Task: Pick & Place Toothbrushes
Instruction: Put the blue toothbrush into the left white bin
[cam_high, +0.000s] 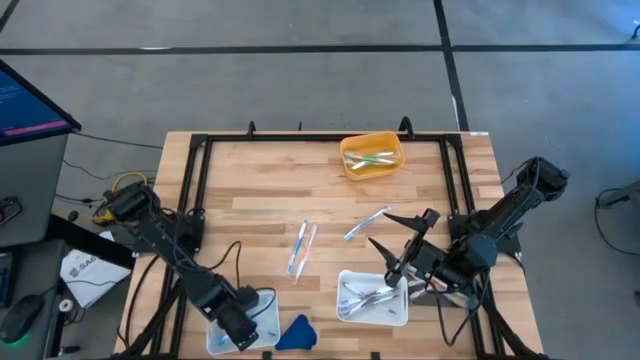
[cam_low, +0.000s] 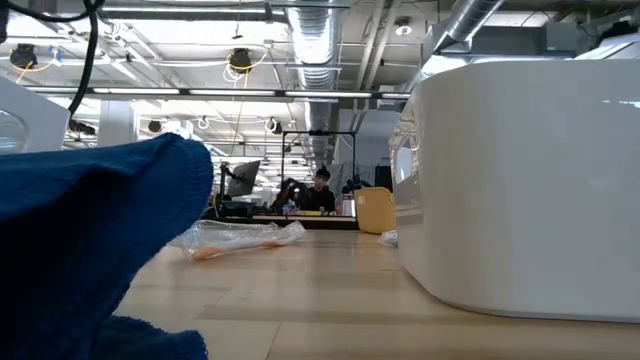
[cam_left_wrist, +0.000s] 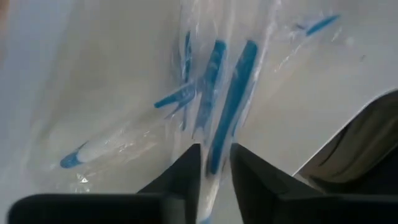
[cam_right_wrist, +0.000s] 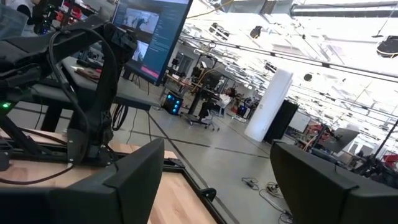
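Wrapped blue and white toothbrushes (cam_left_wrist: 205, 99) lie in the white tray (cam_high: 265, 305) at the table's near left. My left gripper (cam_high: 240, 325) reaches down into it, its fingers nearly shut around one blue toothbrush (cam_left_wrist: 233, 106). More toothbrushes lie loose on the table (cam_high: 300, 248) (cam_high: 365, 224) (cam_low: 240, 238). Others sit in the orange tray (cam_high: 372, 155) and in the right white tray (cam_high: 375, 298). My right gripper (cam_high: 385, 232) hovers open and empty above the right tray, near a loose toothbrush. My left gripper is opening around a blue toothbrush in clear wrapping near one end of its handle (cam_left_wrist: 216, 163), between the two fingers (cam_left_wrist: 186, 171). It comes from above, pointing down into the tray. The rest of the brush runs on over the tray floor among the other wrapped brushes.
A blue cloth lump (cam_high: 297, 333) (cam_low: 90, 240) lies at the near edge between the two white trays (cam_low: 520, 180). A black frame (cam_high: 195, 190) runs around the table. The wooden middle of the table (cam_high: 260, 215) holds only the loose brushes.
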